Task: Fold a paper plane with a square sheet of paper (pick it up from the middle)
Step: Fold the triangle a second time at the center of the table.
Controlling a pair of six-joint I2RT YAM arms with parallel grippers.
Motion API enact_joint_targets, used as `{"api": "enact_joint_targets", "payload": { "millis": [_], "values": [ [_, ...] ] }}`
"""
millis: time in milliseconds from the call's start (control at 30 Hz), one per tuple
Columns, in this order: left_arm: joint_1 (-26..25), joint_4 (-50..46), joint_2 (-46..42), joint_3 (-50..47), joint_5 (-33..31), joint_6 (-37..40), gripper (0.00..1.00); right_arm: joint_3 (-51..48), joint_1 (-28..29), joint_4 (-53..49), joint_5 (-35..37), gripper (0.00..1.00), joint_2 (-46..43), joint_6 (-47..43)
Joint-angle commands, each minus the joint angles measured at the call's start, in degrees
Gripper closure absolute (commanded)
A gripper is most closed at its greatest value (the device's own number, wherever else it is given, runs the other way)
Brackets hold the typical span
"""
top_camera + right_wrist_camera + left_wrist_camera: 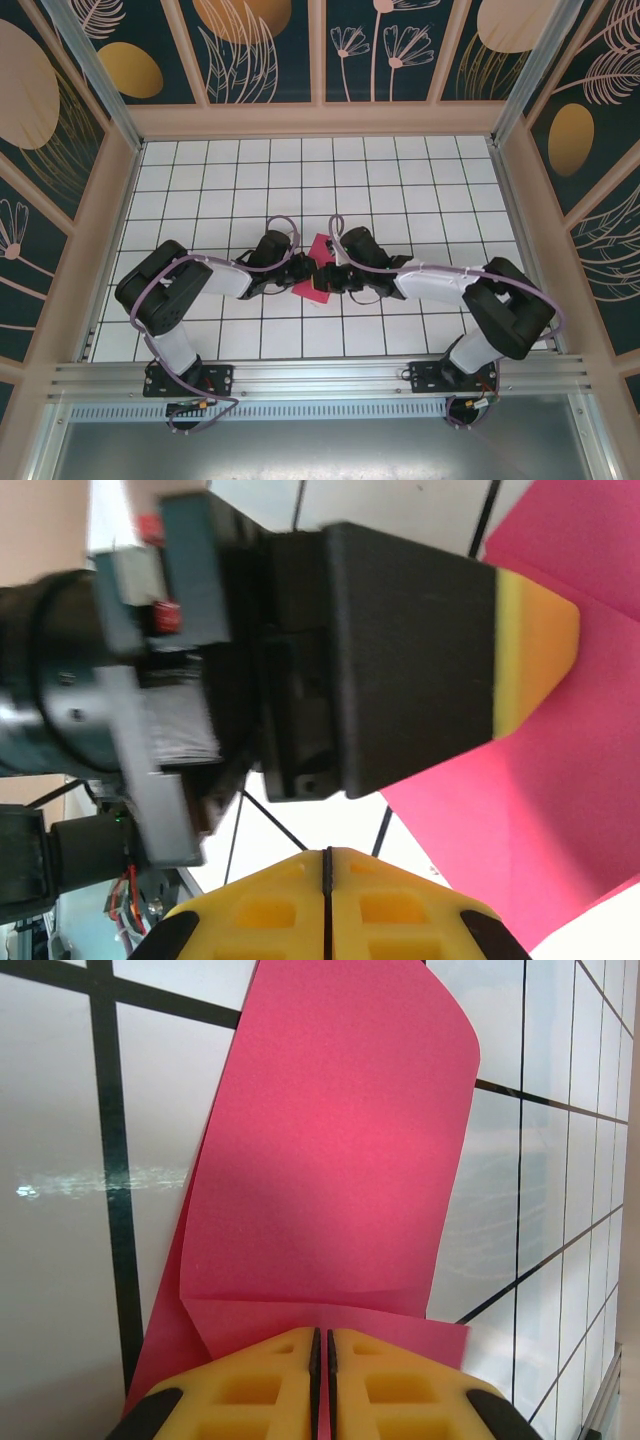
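Left gripper (320,1332) and right gripper (327,852) both had jaws nearly closed at the half-folded square sheet of paper (330,1160); the curled flap looked like it needed slow, flat pressing along its crease.

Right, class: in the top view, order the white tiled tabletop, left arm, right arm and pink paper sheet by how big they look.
1. white tiled tabletop, largest.
2. left arm and right arm: they look alike, so no ranking between them.
3. pink paper sheet, smallest.
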Motion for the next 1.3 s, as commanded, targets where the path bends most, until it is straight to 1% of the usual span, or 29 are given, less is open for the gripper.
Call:
{"api": "enact_joint_targets", "payload": {
  "millis": [0, 133, 233, 367, 433, 633, 733, 967, 1133, 1267],
  "values": [
    [-0.4, -3.6, -0.4, -0.8, -0.1, 0.2, 0.85, -1.5, -0.2, 0.8, -0.9, 0.90, 3.0, 0.6],
    [-0.4, -3.4, -0.1, -0.6, 0.2, 0.2, 0.85, -3.5, -0.2, 2.2, -2.6, 0.90, 6.8, 1.0],
    [-0.5, -3.3, -0.3, -0.7, 0.1, 0.1, 0.85, -5.6, -0.3, 4.2, -2.7, 0.90, 8.8, 2.2],
    [-0.4, -3.3, -0.3, -0.9, 0.0, 0.1, 0.85, -5.3, -0.3, 2.8, -2.1, 0.91, 11.3, 1.8],
    [-0.5, -3.4, -0.4, -1.0, 0.0, 0.1, 0.85, -5.0, -0.3, 2.4, -2.2, 0.91, 10.2, 2.0],
    [-0.4, -3.3, -1.1, -1.5, -0.3, 0.0, 0.85, -1.8, -0.4, -2.7, 0.4, 0.91, 1.5, 0.7],
    [-0.4, -3.4, -1.4, -1.5, -0.5, 0.1, 0.85, -0.7, -1.0, -3.5, 2.3, 0.91, -0.4, 0.5],
    [-0.5, -3.3, -1.5, -1.2, -0.2, 0.1, 0.84, -0.3, -2.0, 0.7, 1.3, 0.91, 4.3, 1.7],
    [-0.4, -3.4, -1.3, -1.2, 0.0, 0.3, 0.85, -0.5, -2.4, 0.0, 2.6, 0.91, 9.9, 1.9],
    [-0.4, -3.4, -1.4, -1.5, -0.1, 0.2, 0.85, -1.5, -2.5, -0.8, 2.6, 0.91, 10.6, 2.0]
  ]
}}
